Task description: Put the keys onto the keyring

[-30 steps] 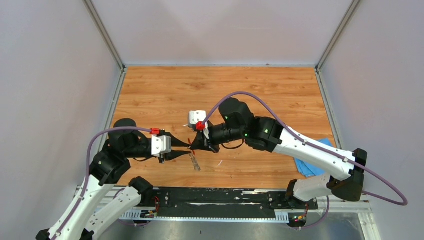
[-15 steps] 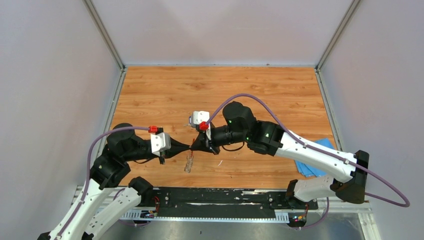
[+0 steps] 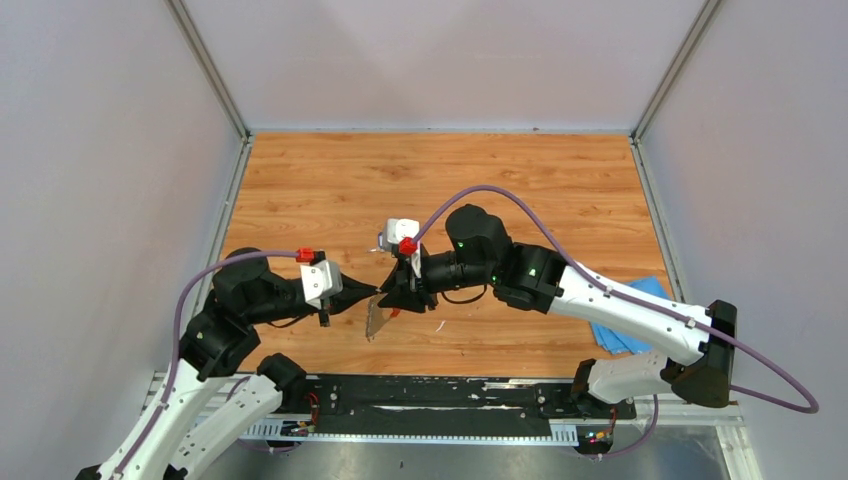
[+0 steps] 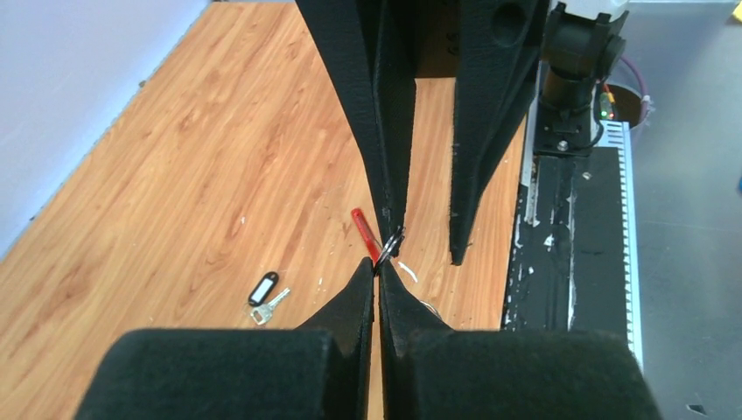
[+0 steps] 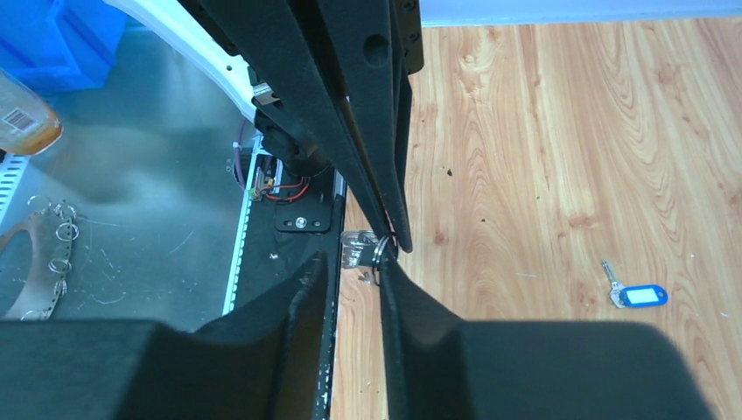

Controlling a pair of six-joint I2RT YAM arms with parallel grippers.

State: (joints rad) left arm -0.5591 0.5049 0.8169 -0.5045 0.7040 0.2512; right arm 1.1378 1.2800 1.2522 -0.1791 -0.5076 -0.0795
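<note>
A red-headed key is threaded already. The left tool (image 4: 378, 269) pinches the keyring (image 4: 391, 243) above the counter (image 4: 219, 175). The right tool (image 4: 425, 247) stands spread, one finger against the keyring. The black-headed key (image 4: 263, 289) and blue-headed key (image 5: 639, 296) lie loose, apart from the keyring.

The top camera looked down from behind the arm bases over the whole table (image 3: 520, 170). Close behind the left gripper (image 4: 378, 267), one wrist camera faced right; behind the right gripper (image 5: 353, 260), the other faced left, sharing their meeting point.
</note>
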